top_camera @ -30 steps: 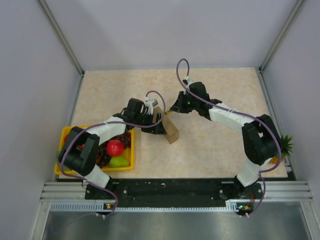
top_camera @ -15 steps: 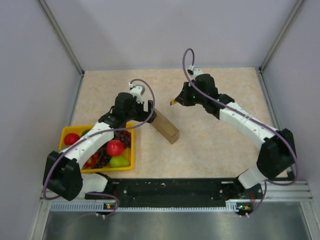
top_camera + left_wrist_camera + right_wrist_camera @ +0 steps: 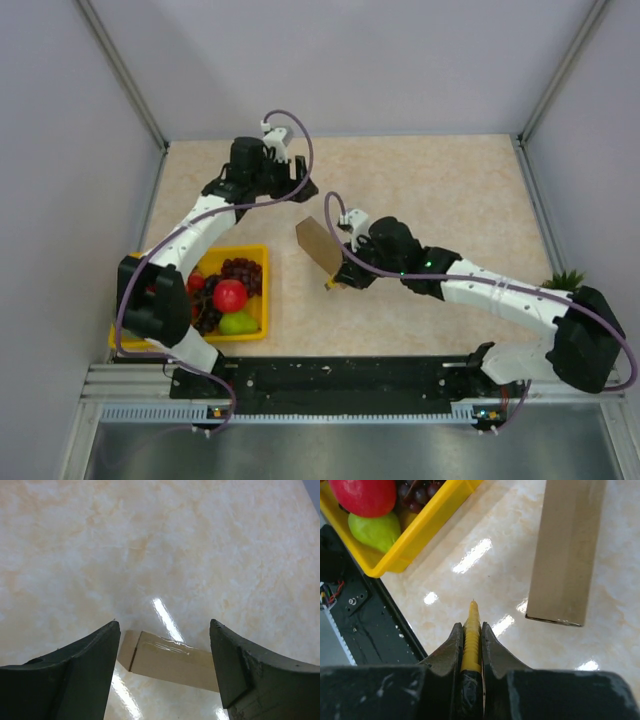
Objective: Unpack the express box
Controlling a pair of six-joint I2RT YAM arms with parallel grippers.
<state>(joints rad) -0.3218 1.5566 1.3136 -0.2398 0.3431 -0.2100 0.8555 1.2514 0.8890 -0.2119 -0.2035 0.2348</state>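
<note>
The express box (image 3: 321, 247), a flat brown cardboard box taped shut, lies on the table right of the yellow tray. My left gripper (image 3: 296, 190) is open and empty, hovering behind the box; in the left wrist view the box (image 3: 172, 659) shows below between the open fingers (image 3: 100, 650), apart from them. My right gripper (image 3: 338, 279) is shut on a thin yellow-tipped cutter (image 3: 471, 625) and sits just near the box's front end. In the right wrist view the box (image 3: 567, 550) lies up and to the right of the blade tip, not touching it.
The yellow fruit tray (image 3: 262, 300) at the front left holds a red apple (image 3: 230, 295), a green pear (image 3: 238, 323) and dark grapes (image 3: 240, 270); it also shows in the right wrist view (image 3: 420, 535). A small green plant (image 3: 566, 286) sits at the right edge. The black base rail (image 3: 365, 630) runs along the front.
My left gripper has drawn back from the box toward the far left. My right gripper has swung with the cutter from behind the box to its near end.
</note>
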